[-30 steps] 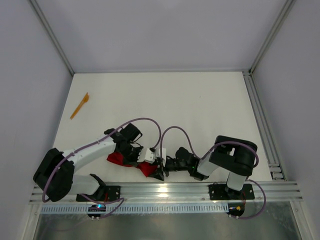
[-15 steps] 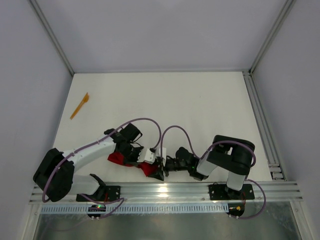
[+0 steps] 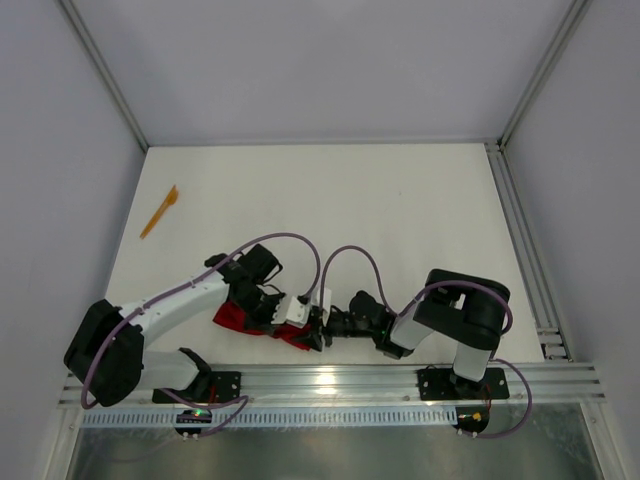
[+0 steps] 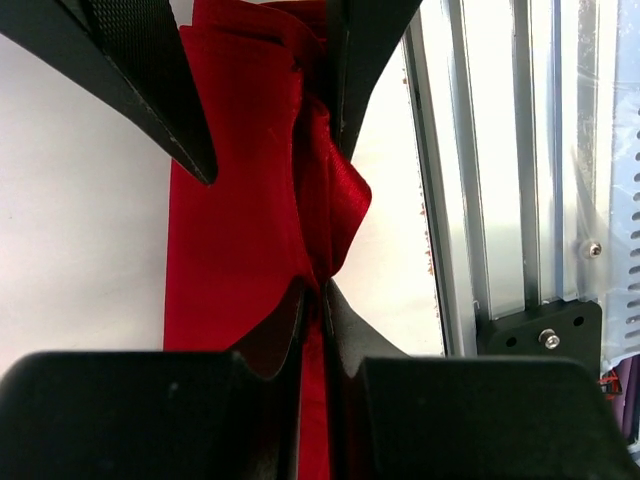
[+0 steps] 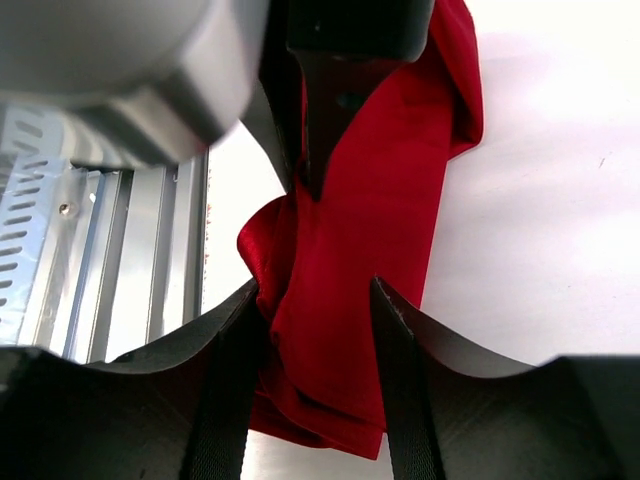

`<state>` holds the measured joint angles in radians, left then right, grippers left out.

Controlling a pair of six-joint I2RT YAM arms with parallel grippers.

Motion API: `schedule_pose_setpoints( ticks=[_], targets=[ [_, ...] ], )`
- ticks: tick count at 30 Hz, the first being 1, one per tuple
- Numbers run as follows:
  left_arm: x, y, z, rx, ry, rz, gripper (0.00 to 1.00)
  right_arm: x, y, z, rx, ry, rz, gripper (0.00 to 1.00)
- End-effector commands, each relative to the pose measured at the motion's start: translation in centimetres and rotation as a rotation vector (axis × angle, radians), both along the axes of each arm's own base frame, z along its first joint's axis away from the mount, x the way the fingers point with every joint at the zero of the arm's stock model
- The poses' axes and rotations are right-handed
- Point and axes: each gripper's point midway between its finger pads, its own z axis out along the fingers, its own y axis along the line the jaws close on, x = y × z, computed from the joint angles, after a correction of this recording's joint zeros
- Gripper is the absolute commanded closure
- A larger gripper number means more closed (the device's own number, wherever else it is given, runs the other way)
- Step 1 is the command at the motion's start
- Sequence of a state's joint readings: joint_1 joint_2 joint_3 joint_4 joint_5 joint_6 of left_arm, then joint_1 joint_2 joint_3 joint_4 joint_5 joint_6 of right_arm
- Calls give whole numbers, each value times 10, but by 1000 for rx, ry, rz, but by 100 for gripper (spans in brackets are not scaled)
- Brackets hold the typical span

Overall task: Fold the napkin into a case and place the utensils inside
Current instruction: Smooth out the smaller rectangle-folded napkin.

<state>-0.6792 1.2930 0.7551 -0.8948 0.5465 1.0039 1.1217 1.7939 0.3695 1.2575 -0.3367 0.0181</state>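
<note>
The red napkin point(image 3: 232, 318) lies bunched in a long strip at the near table edge, partly under both grippers. My left gripper point(image 3: 287, 324) is shut on a raised fold of it point(image 4: 322, 292), the cloth point(image 4: 235, 230) spreading out flat beyond. Facing it, my right gripper point(image 3: 317, 336) stands open, its fingers point(image 5: 392, 330) straddling the napkin's near end point(image 5: 330, 330), and the left one touches the bunched edge. Only one of the utensils shows: an orange fork-like piece point(image 3: 159, 211) lying far off at the table's left side.
The aluminium rail point(image 3: 340, 380) runs along the near edge, right beside the napkin point(image 4: 500, 200). White walls close the table on the left, back and right. The arms' cables point(image 3: 345, 262) loop above the grippers.
My right gripper has slid a little toward the back over the napkin's end and its jaws have narrowed. The left gripper keeps its pinch on the fold.
</note>
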Motion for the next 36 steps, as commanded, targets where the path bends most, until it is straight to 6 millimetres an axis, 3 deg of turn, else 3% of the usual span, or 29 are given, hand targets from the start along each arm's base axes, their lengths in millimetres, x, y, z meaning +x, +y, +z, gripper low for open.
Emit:
schedule_pose_setpoints(
  ticks=[1,11,15,21,29,31,33,36],
  targets=[
    [3,-17,20,-89,-17,-38,93,14,10,16,43,-29,-46,50],
    [-2,-20,27,-120,3,-55,94,31,-9,-10,-97,-49,-155,54],
    [-1,-20,27,-123,-1,-49,93,22,-13,-16,-135,-85,-114,49],
    [1,-16,21,-103,-9,-50,93,11,-4,4,-46,-61,-59,50],
    [1,-14,17,-88,-6,-58,92,24,-1,14,-56,-71,-114,51],
    [2,-13,16,-81,-7,-52,88,19,0,14,-64,-61,-90,58],
    [3,-14,15,-85,-8,-46,84,18,-1,9,-86,-49,-88,76],
    [5,-16,14,-89,-13,-26,80,16,-1,-6,-118,-13,-90,81]
  ],
)
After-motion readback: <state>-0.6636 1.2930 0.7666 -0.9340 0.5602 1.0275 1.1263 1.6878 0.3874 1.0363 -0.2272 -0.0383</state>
